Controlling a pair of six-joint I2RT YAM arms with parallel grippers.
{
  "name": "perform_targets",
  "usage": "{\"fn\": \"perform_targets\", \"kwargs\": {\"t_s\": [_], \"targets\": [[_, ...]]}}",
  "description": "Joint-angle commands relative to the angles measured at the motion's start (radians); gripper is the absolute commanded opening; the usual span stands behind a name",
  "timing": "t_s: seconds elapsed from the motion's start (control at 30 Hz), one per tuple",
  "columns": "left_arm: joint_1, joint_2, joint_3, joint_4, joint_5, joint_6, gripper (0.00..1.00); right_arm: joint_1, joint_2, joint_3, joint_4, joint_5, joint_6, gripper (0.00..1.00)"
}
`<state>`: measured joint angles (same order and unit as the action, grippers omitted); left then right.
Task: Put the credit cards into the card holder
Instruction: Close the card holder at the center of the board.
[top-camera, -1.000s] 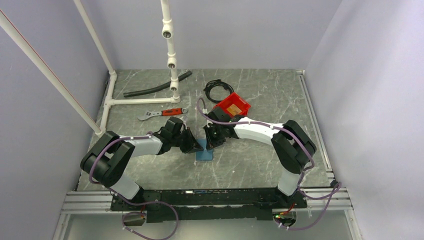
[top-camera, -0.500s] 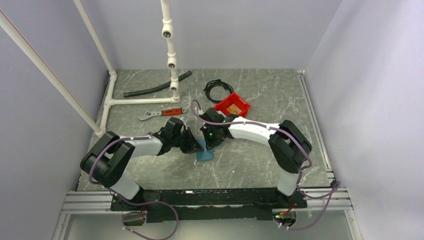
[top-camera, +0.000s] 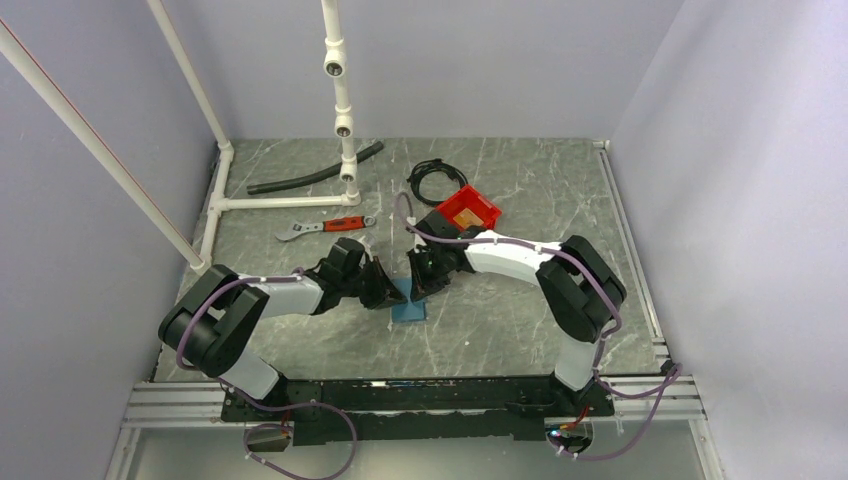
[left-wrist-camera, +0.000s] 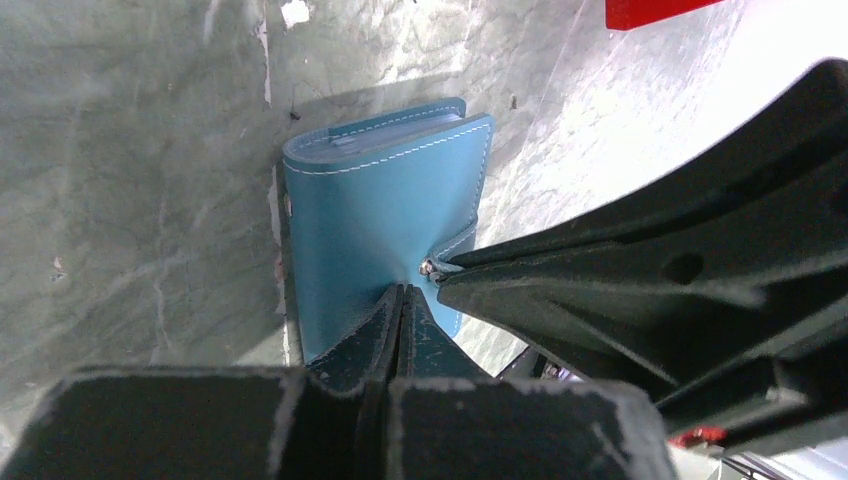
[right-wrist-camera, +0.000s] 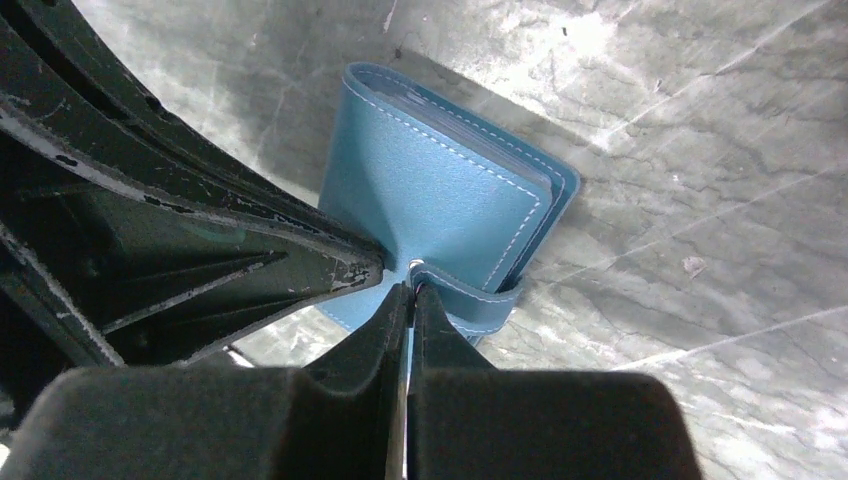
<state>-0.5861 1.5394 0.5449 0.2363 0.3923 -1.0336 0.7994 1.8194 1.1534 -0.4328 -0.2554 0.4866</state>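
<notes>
Left hand (left-wrist-camera: 403, 292) and right hand (right-wrist-camera: 410, 287), both pressed together, apparently touch the card holder (left-wrist-camera: 380, 200).

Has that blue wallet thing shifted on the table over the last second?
No. The card holder lies in the same spot as before, just below the red bin and to the right of the wrench.

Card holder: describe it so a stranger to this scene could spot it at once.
On the grey marbled table, look mid-table where the left gripper and right gripper meet. The card holder lies under their tips: flat, blue, white-stitched, with a snap tab, unlike the red bin behind.
</notes>
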Motion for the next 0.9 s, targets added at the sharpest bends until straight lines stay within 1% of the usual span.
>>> {"fn": "perform_targets", "kwargs": {"t_s": [0.0,0.07,0.13,0.27,0.47,0.53,0.63,0.73,0.87], "targets": [[-0.018,-0.006,-0.029,-0.037,0.005,0.006,0.01,-0.057,0.010,-0.099,0.154,-0.131,0.040,0.08],[-0.018,-0.016,-0.032,-0.044,-0.001,0.010,0.01,-0.066,-0.028,-0.116,0.168,-0.139,0.020,0.19],[-0.018,-0.023,-0.034,-0.047,-0.004,0.014,0.01,-0.066,-0.053,-0.118,0.173,-0.146,-0.003,0.24],[-0.018,-0.020,-0.038,-0.039,-0.004,0.015,0.01,-0.066,-0.070,-0.121,0.198,-0.165,-0.008,0.26],[-0.018,-0.012,-0.048,-0.019,0.004,0.007,0.01,-0.066,-0.104,-0.106,0.162,-0.078,-0.022,0.26],[-0.018,-0.013,-0.047,-0.024,0.003,0.010,0.01,-0.065,-0.091,-0.094,0.148,-0.072,-0.034,0.24],[-0.018,-0.016,-0.041,-0.029,0.003,0.012,0.01,-0.061,-0.074,-0.084,0.152,-0.094,-0.037,0.16],[-0.017,-0.018,-0.040,-0.033,0.002,0.012,0.01,-0.057,-0.065,-0.082,0.165,-0.116,-0.035,0.13],[-0.018,-0.018,-0.038,-0.037,0.001,0.013,0.01,-0.057,-0.060,-0.084,0.175,-0.130,-0.030,0.03]]}}
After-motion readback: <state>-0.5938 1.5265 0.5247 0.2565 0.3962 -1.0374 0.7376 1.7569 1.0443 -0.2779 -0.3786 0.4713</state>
